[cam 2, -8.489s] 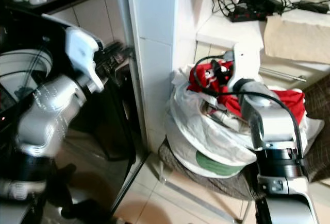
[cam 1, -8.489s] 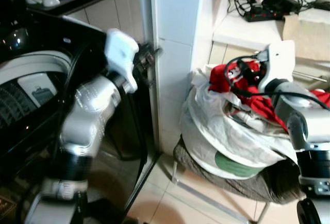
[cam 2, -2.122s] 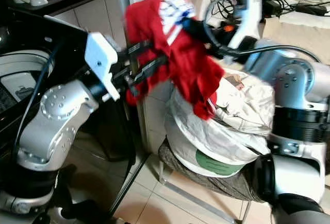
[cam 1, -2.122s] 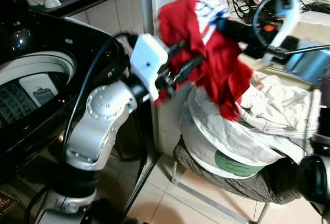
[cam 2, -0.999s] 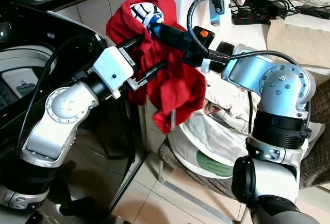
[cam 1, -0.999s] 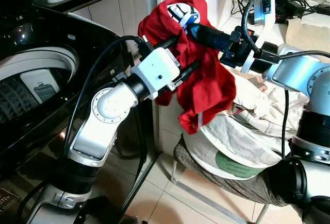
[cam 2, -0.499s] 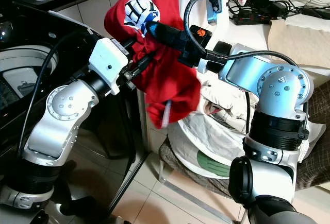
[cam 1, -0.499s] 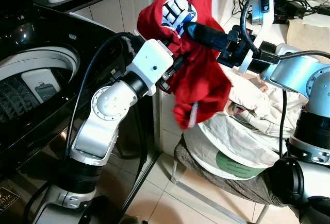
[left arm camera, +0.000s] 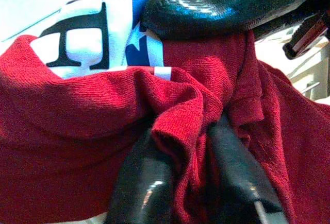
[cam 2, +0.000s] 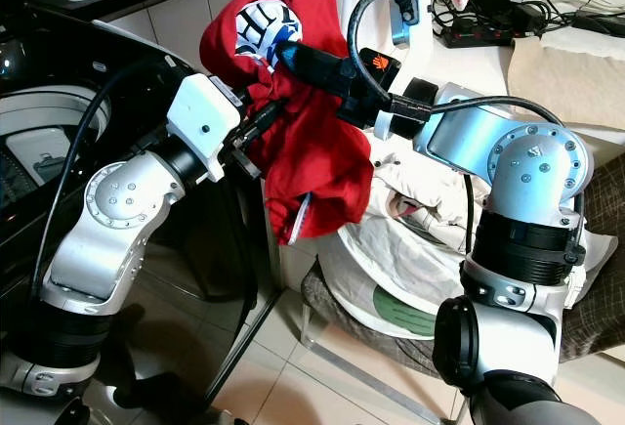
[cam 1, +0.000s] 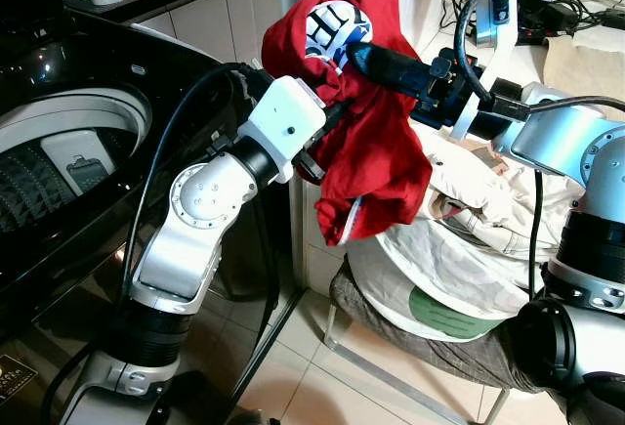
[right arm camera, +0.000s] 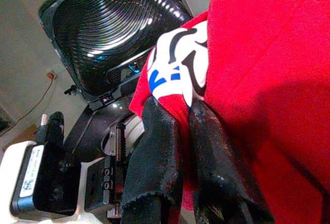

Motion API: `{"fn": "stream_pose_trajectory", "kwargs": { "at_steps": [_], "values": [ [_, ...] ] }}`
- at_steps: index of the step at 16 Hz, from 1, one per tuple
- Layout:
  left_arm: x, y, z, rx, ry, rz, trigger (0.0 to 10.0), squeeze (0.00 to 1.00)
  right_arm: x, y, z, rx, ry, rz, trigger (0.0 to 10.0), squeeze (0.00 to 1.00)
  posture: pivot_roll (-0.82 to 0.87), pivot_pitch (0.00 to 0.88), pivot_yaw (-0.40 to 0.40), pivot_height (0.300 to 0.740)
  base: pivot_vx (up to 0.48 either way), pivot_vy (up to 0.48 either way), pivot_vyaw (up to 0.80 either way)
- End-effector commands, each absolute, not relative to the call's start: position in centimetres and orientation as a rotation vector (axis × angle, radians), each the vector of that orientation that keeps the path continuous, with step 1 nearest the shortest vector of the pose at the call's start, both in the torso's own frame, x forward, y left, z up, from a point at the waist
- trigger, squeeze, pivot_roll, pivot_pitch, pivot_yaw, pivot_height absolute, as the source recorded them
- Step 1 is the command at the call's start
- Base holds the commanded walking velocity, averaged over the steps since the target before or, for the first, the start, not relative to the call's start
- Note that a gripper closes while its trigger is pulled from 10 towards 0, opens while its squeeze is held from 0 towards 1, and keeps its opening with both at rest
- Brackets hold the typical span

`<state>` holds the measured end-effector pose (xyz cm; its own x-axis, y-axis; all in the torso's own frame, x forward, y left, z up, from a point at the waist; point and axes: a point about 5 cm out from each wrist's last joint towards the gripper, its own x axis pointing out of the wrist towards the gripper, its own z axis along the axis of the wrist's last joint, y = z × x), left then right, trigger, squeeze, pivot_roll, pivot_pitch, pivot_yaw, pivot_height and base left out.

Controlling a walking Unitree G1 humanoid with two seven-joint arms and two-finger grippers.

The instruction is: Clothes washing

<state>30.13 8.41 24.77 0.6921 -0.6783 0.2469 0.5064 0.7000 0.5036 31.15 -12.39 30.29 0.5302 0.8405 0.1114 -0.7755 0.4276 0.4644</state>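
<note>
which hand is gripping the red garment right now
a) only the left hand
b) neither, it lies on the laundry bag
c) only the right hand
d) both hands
d) The left hand has a fold of the red garment pinched between its fingers, and the right hand is clamped on it near the white and blue print.

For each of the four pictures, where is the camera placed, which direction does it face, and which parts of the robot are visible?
Left eye view: head, facing down-forward; both arms hold the red garment beside the washing machine.
Right eye view: same scene; left gripper, right gripper.
Left wrist view: along its fingers, pinching red cloth.
Right wrist view: along its fingers, washer beyond.
All share the garment.
</note>
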Motion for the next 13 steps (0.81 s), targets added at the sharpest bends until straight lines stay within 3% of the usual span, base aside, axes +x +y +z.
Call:
{"fn": "stream_pose_trajectory", "kwargs": {
  "at_steps": [1,6,7,8,10,11,12,13],
  "values": [
    [30.3,8.9,24.9,0.407,-0.436,-0.650,0.0,0.00,30.5,-11.9,31.2,0.477,0.110,1.064,0.0,0.00,-0.04,0.000,0.003,0.740,0.000,0.000,0.00],
    [30.8,9.8,24.8,0.406,-0.406,-0.596,0.0,0.00,30.7,-12.0,31.2,0.475,0.100,1.040,0.0,0.00,-0.03,0.000,0.008,0.740,0.000,0.000,0.00],
    [30.9,10.0,25.0,0.428,-0.417,-0.577,0.0,0.00,30.8,-12.0,31.2,0.466,0.095,1.020,8.1,0.00,-0.03,0.000,0.009,0.740,0.000,0.000,0.00],
    [31.0,10.2,25.3,0.414,-0.425,-0.564,0.0,0.00,31.0,-12.1,31.2,0.455,0.090,0.992,10.0,0.00,-0.03,0.000,0.009,0.740,0.000,0.000,0.00],
    [31.1,10.5,25.5,0.407,-0.429,-0.537,0.0,0.00,31.1,-12.1,31.3,0.464,0.070,0.999,10.0,0.00,-0.03,0.000,0.010,0.740,0.000,0.000,0.00],
    [31.4,10.8,25.7,0.386,-0.425,-0.514,0.0,0.00,30.9,-12.1,31.5,0.471,0.049,1.015,10.0,0.16,-0.03,0.000,0.012,0.740,0.000,0.000,0.00],
    [31.4,11.0,25.7,0.374,-0.422,-0.506,0.0,0.00,30.9,-12.1,31.6,0.474,0.040,1.024,10.0,0.16,-0.03,0.000,0.012,0.740,0.000,0.000,0.00],
    [32.1,12.2,26.4,0.384,-0.431,-0.427,0.0,0.00,30.8,-12.4,31.9,0.490,0.011,1.027,10.0,1.00,-0.03,0.000,0.013,0.740,0.000,0.000,0.00]
  ]
}}
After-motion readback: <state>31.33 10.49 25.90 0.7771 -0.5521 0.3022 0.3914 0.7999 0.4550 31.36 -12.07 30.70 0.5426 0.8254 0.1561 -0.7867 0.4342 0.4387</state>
